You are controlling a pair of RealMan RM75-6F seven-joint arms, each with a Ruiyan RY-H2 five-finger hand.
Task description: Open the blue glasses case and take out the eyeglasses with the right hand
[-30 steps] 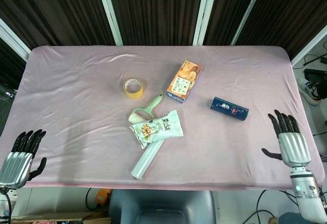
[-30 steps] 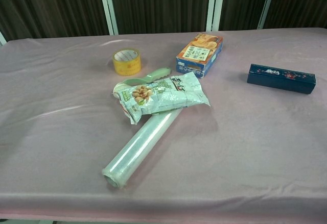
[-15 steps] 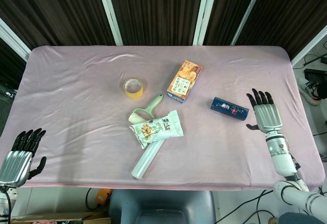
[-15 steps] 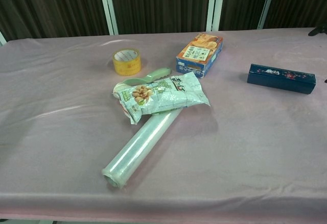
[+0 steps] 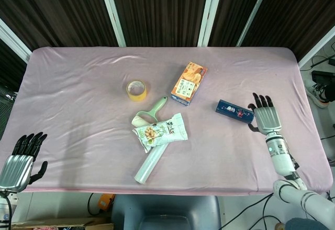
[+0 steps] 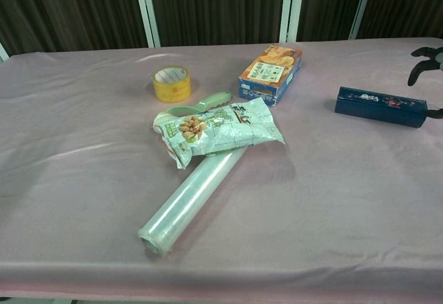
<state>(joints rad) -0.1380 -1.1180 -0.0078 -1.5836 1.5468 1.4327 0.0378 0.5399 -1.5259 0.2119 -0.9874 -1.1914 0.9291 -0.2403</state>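
The blue glasses case point(image 5: 235, 111) lies alone on the right part of the counter point(image 5: 78, 99), with bare cloth on its near, far and left sides. The right hand point(image 5: 265, 116), fingers spread, occupies the space just beside its right end. The nearest obstacle is the snack box point(image 5: 189, 84), to the left and apart from the case. Further left, the tape roll point(image 5: 136, 90), lint roller point(image 5: 149, 113), snack bag point(image 5: 160, 132) and film roll point(image 5: 149, 163) cluster mid-counter. The left hand point(image 5: 20, 160) sits at the near-left edge, well apart
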